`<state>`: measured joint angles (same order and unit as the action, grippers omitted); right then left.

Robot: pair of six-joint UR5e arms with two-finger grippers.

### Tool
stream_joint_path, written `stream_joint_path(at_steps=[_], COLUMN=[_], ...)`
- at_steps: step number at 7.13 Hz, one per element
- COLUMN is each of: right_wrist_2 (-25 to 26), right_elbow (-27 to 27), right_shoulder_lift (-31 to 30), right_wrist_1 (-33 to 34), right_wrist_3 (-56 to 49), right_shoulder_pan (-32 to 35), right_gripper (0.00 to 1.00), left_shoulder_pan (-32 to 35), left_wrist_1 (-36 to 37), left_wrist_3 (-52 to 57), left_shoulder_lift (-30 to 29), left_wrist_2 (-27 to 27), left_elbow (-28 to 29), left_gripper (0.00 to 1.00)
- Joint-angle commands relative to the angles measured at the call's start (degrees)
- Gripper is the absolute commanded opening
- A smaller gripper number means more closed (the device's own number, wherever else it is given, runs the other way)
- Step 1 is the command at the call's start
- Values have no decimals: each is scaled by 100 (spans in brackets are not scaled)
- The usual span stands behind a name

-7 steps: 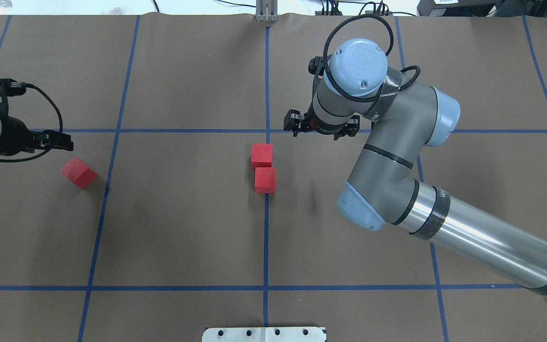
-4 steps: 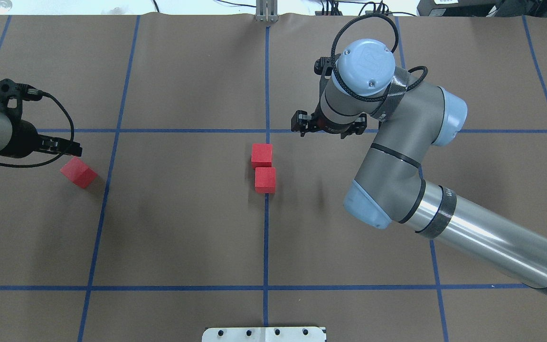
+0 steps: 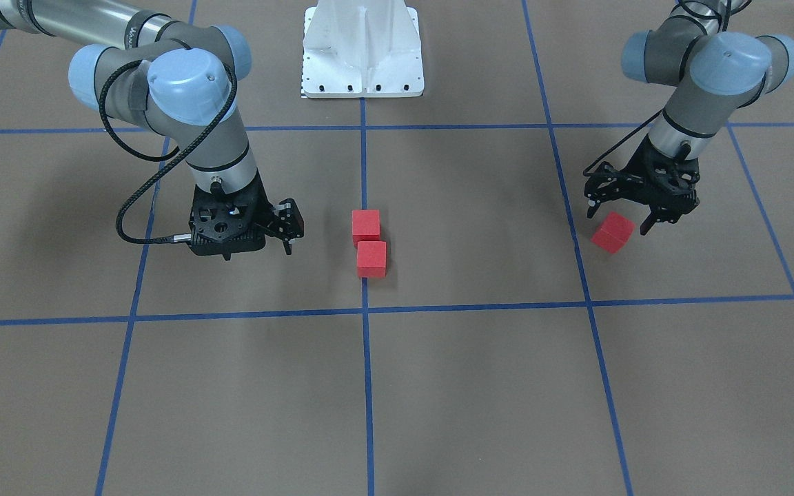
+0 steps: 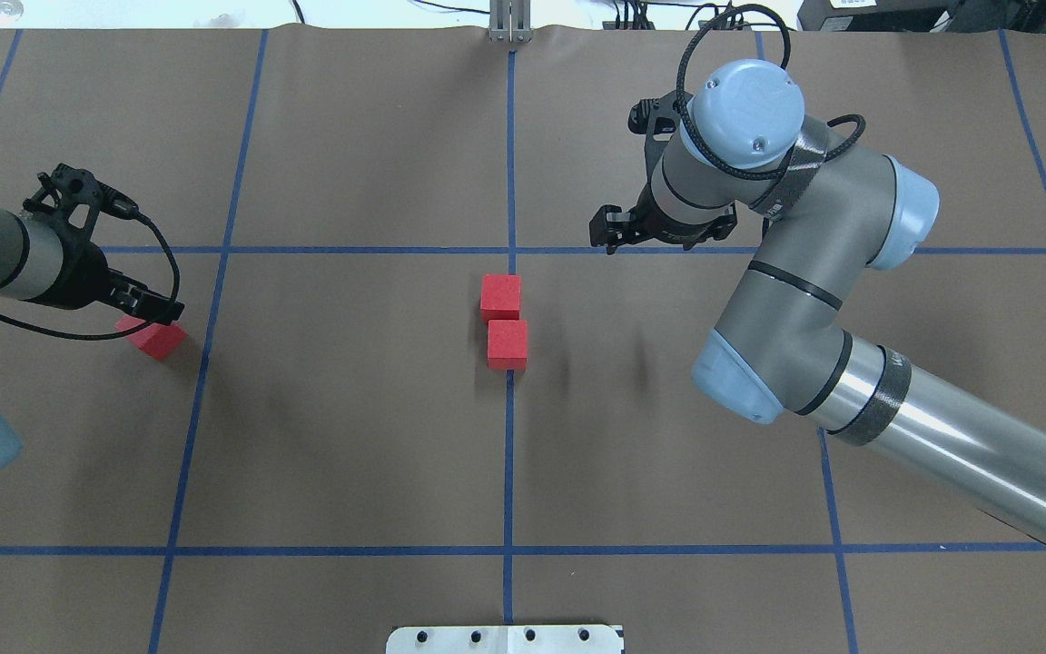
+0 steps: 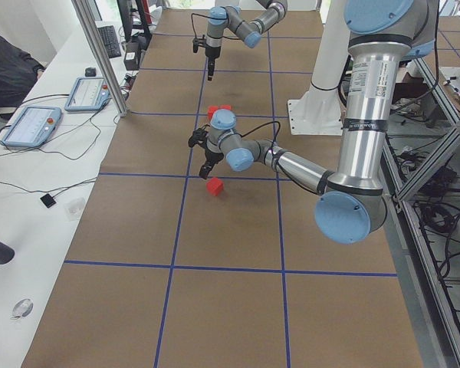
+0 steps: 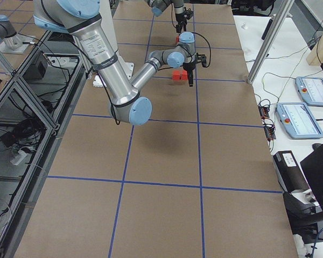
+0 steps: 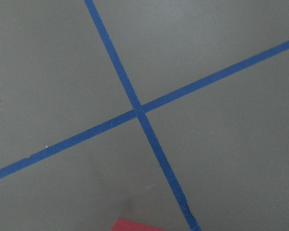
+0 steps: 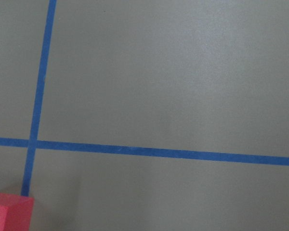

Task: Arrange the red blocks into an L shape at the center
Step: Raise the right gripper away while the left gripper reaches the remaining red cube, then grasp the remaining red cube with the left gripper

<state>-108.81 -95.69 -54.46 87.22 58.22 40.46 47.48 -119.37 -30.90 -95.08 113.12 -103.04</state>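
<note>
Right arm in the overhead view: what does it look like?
The right arm has grey tubular links, pale blue joint caps, a polished silver tube section and black bands. A black braided cable loops over its wrist; the right gripper is black.

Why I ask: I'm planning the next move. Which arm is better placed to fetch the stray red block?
Left. The left claw, open, hovers right over the stray block, out on the robot's left side. The right claw sits beside the paired blocks, far from the stray one.
</note>
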Motion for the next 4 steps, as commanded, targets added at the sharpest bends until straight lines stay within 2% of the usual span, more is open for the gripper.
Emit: stream_joint_path(at_steps=[1,4], right_wrist_2=[-53,-53], right_elbow=[15,15], right_shoulder_lift=[-12,-12], right_wrist_1=[-3,-3], right_wrist_3=[-4,-4], right_shoulder_pan=[15,15], right_gripper=[98,98], left_shoulder_pan=[-2,-63], left_wrist_1=[-7,-25], left_wrist_3=[119,119], left_shoulder_lift=[-11,-11], left_wrist_2=[-1,-238], left_elbow=[118,223], left_gripper=[100,100])
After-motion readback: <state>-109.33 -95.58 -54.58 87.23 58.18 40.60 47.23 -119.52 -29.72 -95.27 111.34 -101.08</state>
